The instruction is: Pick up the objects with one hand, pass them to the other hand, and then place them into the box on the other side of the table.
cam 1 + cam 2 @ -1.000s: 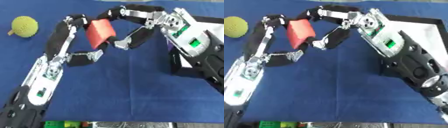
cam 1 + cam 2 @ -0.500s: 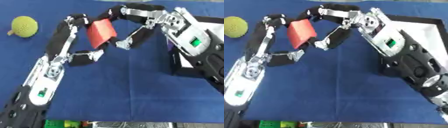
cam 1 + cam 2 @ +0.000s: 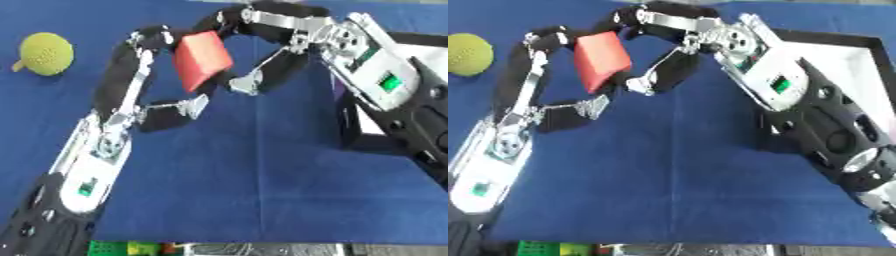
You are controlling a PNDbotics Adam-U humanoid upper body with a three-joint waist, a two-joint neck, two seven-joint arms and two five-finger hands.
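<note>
1. Here the left hand (image 3: 144, 82) reaches up from the lower left corner, its forearm slanting toward the middle of the blue table (image 3: 262, 180).
2. Its long black fingers (image 3: 122, 75) arch up and over to the top left corner of the red block (image 3: 201, 60), while its thumb (image 3: 171, 112) bends in below the block's lower edge.
3. The left hand thus curls round the block from the left and from beneath.
4. The right hand (image 3: 671, 55) comes in from the right side, its silver and black forearm (image 3: 798, 110) lying across the near edge of the box (image 3: 846, 60).
5. Its upper fingers (image 3: 645, 17) bend over the top of the block, and a lower finger or thumb (image 3: 654, 80) presses in at the block's lower right.
6. The right hand is likewise closed round the block, so both hands hold it at once.
7. The block hangs tilted between the two hands, raised above the table near its far middle.
8. A yellow-green ball (image 3: 45, 52) with a small stem lies on the table at the far left, well apart from the hands.
9. The box, black-rimmed with a white floor, stands at the right side.
</note>
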